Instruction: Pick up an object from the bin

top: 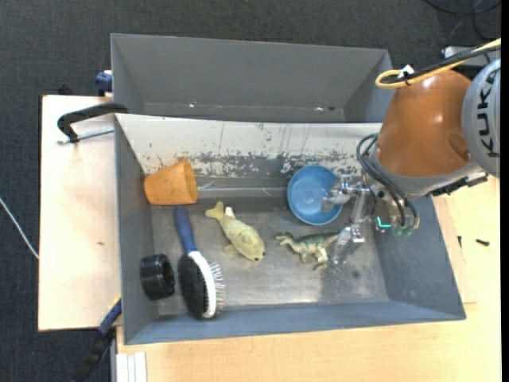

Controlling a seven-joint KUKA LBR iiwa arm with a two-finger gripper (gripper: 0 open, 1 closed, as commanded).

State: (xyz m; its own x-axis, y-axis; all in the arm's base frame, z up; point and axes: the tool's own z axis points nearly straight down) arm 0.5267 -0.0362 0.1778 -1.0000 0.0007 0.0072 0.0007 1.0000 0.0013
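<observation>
The green toy dinosaur [306, 247] lies on the floor of the bin [413, 281], toward its right wall. Our tool [343, 255] hangs just beside the dinosaur's right end, and we cannot tell whether it is wide or narrow. We judge this to be the approach; next we need to centre over the dinosaur, clear of the blue bowl [312, 195].

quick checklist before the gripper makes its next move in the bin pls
1. Gripper low in the bin, at the right end of the green dinosaur: ok.
2. Dinosaur actually gripped: cannot tell.
3. Dinosaur apart from the yellow fish: ok, bare floor shows between them.
4. Room from the blue bowl: not ok, it lies right beside the gripper and could get bumped.
5. Brush, black cap and orange cup out of the way: ok, all on the bin's left side.
</observation>
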